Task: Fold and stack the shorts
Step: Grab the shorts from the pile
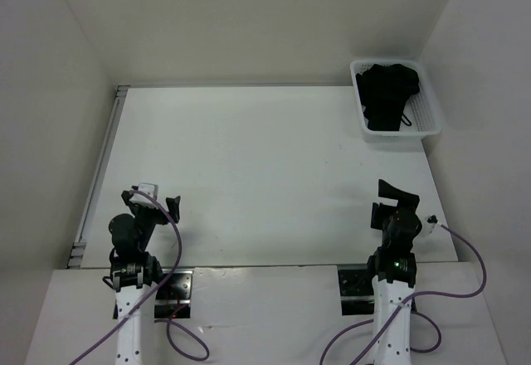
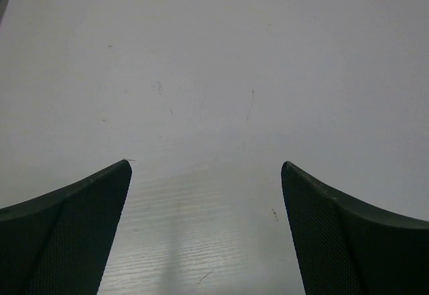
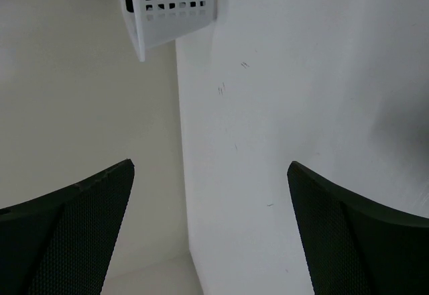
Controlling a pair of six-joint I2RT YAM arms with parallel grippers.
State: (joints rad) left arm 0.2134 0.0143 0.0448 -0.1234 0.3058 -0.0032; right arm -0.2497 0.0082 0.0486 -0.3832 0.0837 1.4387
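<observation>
Step 1 pending: left gripper [image 2: 206, 166] and right gripper [image 3: 211, 165] both stand released and empty, and I judge the right gripper must next reach the shorts [image 1: 386, 91] bunched in the far-right basket [image 1: 397, 136].

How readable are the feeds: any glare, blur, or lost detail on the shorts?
Top external: even light, but the shorts in the basket are a nearly featureless black mass. Left wrist: faint sheen on the table, fingers soft-edged. Right wrist: basket corner sharp.

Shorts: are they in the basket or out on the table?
In: the shorts sit bunched inside the white basket, far right corner.
</observation>
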